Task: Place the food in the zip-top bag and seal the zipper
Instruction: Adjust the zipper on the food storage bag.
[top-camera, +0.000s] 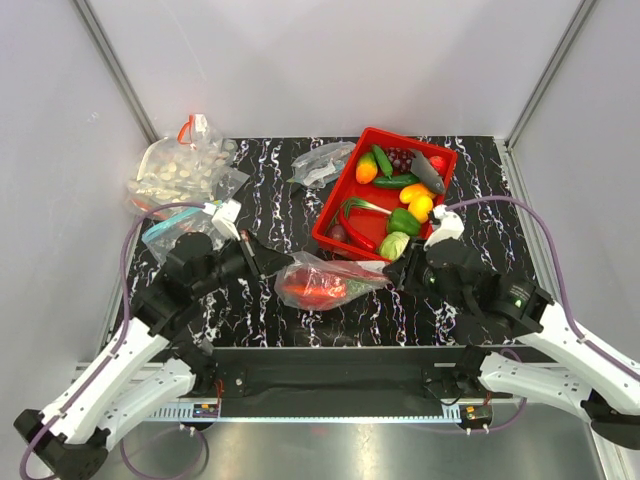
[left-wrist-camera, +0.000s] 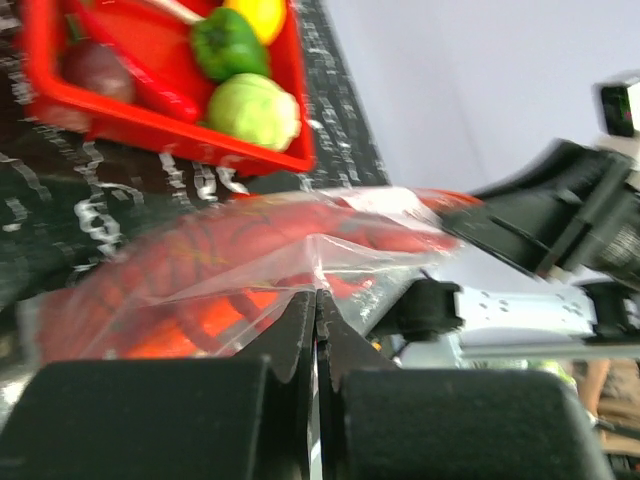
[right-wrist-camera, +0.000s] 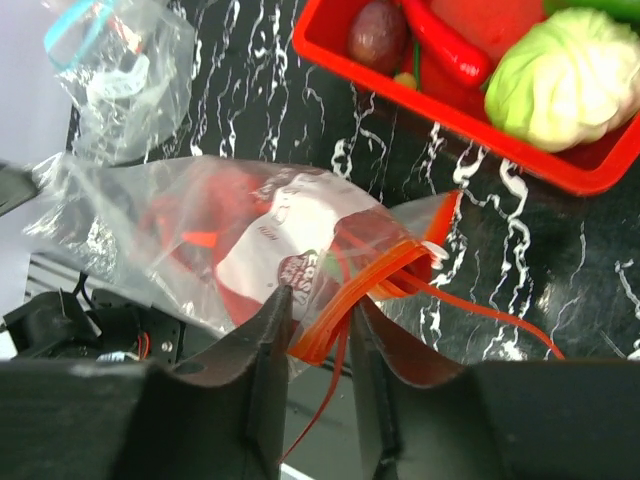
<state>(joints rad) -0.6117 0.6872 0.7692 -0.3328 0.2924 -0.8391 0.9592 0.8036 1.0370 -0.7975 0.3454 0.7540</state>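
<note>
The zip-top bag (top-camera: 322, 283) hangs above the black marbled table in front of the red tray (top-camera: 330, 215), with red food (top-camera: 305, 288) inside it. My left gripper (top-camera: 283, 262) is shut on the bag's clear left edge; in the left wrist view its tips (left-wrist-camera: 318, 297) pinch the film in front of the red food (left-wrist-camera: 220, 250). My right gripper (top-camera: 392, 272) is at the bag's right end. In the right wrist view its jaws (right-wrist-camera: 322, 300) stand apart, with the bunched red-orange zipper (right-wrist-camera: 385, 275) running between them. More toy food (top-camera: 400, 190) stays in the tray.
A bag of pale round pieces (top-camera: 180, 170) and a teal-zip bag (top-camera: 170, 232) lie at the back left. Another clear bag (top-camera: 322, 163) sits left of the tray. A pale green cabbage (right-wrist-camera: 565, 75) fills the tray corner nearest the right gripper. Grey walls enclose three sides.
</note>
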